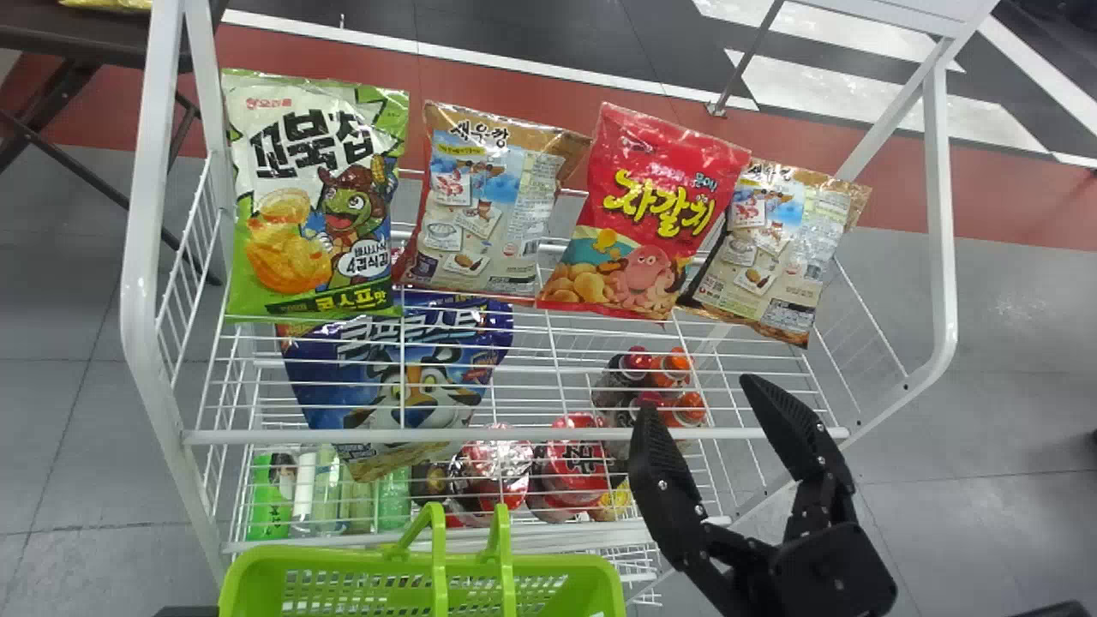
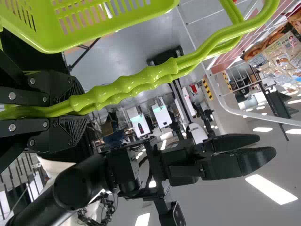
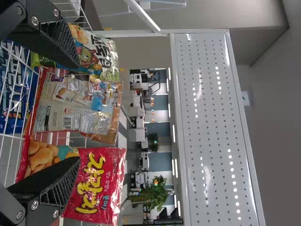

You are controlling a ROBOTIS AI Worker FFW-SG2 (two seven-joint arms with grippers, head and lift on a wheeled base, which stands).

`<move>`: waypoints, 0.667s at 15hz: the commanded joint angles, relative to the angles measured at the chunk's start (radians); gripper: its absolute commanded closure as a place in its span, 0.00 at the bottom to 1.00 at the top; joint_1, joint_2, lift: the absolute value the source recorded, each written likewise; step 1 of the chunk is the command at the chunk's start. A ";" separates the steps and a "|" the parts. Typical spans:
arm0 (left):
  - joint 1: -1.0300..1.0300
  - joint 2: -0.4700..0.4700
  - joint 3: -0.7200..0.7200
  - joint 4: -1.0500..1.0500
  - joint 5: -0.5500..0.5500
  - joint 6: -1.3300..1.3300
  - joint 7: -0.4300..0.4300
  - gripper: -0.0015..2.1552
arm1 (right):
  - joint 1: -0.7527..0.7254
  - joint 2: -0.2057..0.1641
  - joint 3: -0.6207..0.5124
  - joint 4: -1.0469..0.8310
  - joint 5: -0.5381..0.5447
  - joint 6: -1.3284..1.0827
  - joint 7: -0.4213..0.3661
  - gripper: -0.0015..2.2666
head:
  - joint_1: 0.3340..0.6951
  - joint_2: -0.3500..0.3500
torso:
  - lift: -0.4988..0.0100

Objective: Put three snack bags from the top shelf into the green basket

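Right pincer (image 1: 703, 396) before lettered snack bags (image 1: 647, 206)

Before red bag (image 1: 643, 214): open room above the shelf wires (image 1: 557, 368), out to the front rail (image 1: 514, 435).
Front rail: low bar across the way in front of red bag.
Left of red bag: brown bag (image 1: 484, 206) crowding it; slim gap beyond, then green bag (image 1: 313, 197).
Right of red bag: second brown bag (image 1: 776, 248), partly behind it.
Basket handles (image 1: 439, 557): raised, nearer than red bag and to its left.
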State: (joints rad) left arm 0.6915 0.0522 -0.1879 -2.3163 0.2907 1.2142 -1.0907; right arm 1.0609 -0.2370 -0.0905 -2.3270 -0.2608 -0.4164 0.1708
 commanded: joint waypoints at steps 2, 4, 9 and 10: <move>0.000 0.000 -0.004 -0.003 -0.010 0.000 -0.002 0.79 | -0.019 -0.005 0.012 0.009 0.009 -0.002 0.000 0.06 | 1.00 0.00 | 0.89; 0.006 0.000 -0.008 -0.014 -0.025 -0.003 0.002 0.79 | -0.056 -0.002 0.044 0.009 0.035 0.008 0.000 0.06 | 1.00 0.00 | 0.89; -0.006 0.003 -0.039 -0.023 -0.056 0.000 0.008 0.79 | -0.289 0.005 0.138 0.040 0.072 0.345 -0.002 0.06 | 1.00 0.00 | 0.89; -0.015 0.008 -0.051 -0.025 -0.067 0.012 0.011 0.79 | -0.328 0.013 0.146 0.049 0.071 0.354 -0.002 0.06 | 1.00 0.00 | 0.89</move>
State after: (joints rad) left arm 0.6871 0.0546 -0.2253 -2.3382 0.2353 1.2154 -1.0817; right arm 0.7912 -0.2331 0.0394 -2.2912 -0.1914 -0.0957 0.1687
